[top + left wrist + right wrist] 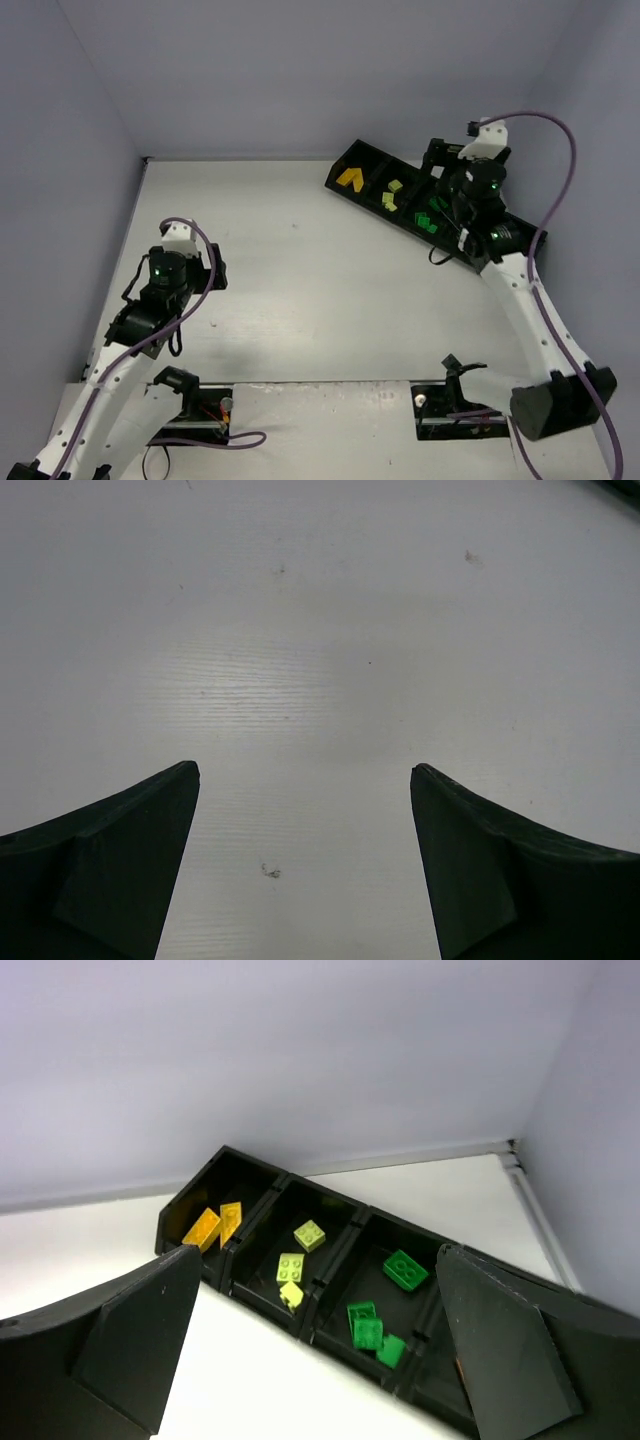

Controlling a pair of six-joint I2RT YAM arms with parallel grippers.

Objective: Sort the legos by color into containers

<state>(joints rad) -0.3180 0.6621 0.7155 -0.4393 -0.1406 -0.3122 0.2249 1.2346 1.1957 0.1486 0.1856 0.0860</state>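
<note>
A row of black containers point(338, 166) stands at the table's back right. In the right wrist view its bins point(262, 1168) hold legos by color: two yellow-orange bricks point(214, 1226) in the left one, three lime bricks point(291, 1266) in the middle one, several green bricks point(404, 1269) in the third. My right gripper point(318, 1250) hangs open high above the bins with nothing between its fingers point(140, 1330). From above, the right gripper point(446, 200) sits over the green bricks point(428, 220). My left gripper point(302, 767) is open over bare table at the left point(215, 268).
A further bin at the row's right end is mostly hidden behind my right finger point(500, 1340). Lilac walls close in behind and beside the containers. The white table point(300, 280) shows only small scuff marks point(268, 871).
</note>
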